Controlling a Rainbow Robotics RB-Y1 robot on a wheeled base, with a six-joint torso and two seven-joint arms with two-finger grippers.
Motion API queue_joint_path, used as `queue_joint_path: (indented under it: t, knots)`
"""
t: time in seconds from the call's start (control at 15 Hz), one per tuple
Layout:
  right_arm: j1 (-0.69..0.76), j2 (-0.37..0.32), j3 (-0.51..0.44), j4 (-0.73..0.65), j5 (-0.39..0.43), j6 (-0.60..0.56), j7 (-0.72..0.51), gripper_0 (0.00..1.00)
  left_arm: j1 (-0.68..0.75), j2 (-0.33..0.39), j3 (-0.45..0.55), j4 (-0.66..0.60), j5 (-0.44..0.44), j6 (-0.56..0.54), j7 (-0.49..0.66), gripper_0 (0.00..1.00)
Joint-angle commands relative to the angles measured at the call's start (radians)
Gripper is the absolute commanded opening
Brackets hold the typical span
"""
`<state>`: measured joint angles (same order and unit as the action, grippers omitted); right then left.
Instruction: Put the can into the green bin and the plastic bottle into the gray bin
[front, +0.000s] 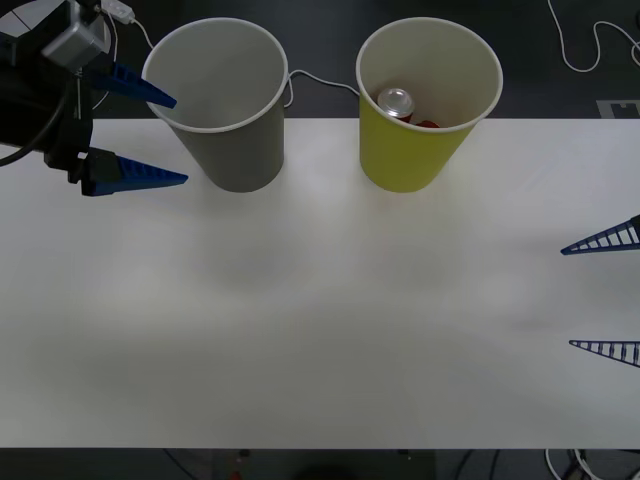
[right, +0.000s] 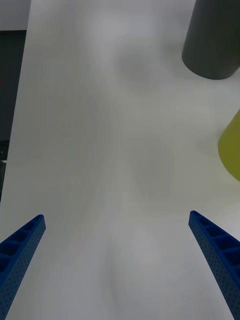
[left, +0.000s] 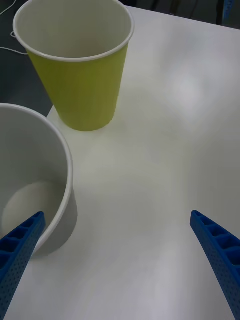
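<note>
Red drink can (front: 397, 102) with its silver top lies inside your yellow-green paper bin (front: 428, 100). Left gripper (front: 180, 139), spread wide and empty, hangs beside the gray bin (front: 217, 98), seemingly empty; right gripper (front: 566, 297) waits agape.

Colours here are pretty simple. The tabletop (front: 320, 330) is plain white, no pattern at all. Along its back edge the gray bin (front: 240, 150) is flat mid-gray outside with a white rim and a pale off-white inside. Beside it the green bin (front: 410, 155) is more of a yellow-green, same white rim, pale inside too. Inside that one the can (front: 398, 103) is red with a shiny silver top. Both grippers have bright blue fingers with a ribbed, lattice look: left gripper (front: 165, 140) by the back left corner, right gripper (front: 605, 295) at the right edge. A thin white cable (front: 325, 82) runs behind the bins over a dark floor.
</note>
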<state>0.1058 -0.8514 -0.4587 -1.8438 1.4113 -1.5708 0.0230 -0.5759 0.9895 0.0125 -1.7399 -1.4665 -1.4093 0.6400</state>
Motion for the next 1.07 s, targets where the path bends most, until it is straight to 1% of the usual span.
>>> queue_joint_path:
  t: [0.07,0.2,0.53,0.87,1.07]
  knots:
    - [0.000,0.000,0.000,0.000,0.000,0.000,0.000,1.00,0.096,-0.002,0.055,0.000,0.015,-0.002,-0.112,1.00]
    - [0.000,0.000,0.000,0.000,0.000,0.000,0.000,1.00,0.160,-0.002,0.075,0.000,0.023,-0.002,-0.215,1.00]
    - [0.000,0.000,0.000,0.000,0.000,0.000,0.000,1.00,0.278,-0.002,0.104,0.002,0.043,-0.003,-0.415,1.00]
    - [0.000,0.000,0.000,0.000,0.000,0.000,0.000,1.00,0.358,-0.002,0.132,0.014,0.069,-0.051,-0.559,1.00]
    - [0.000,0.000,0.000,0.000,0.000,0.000,0.000,1.00,0.406,-0.003,0.139,0.016,0.095,-0.051,-0.586,1.00]
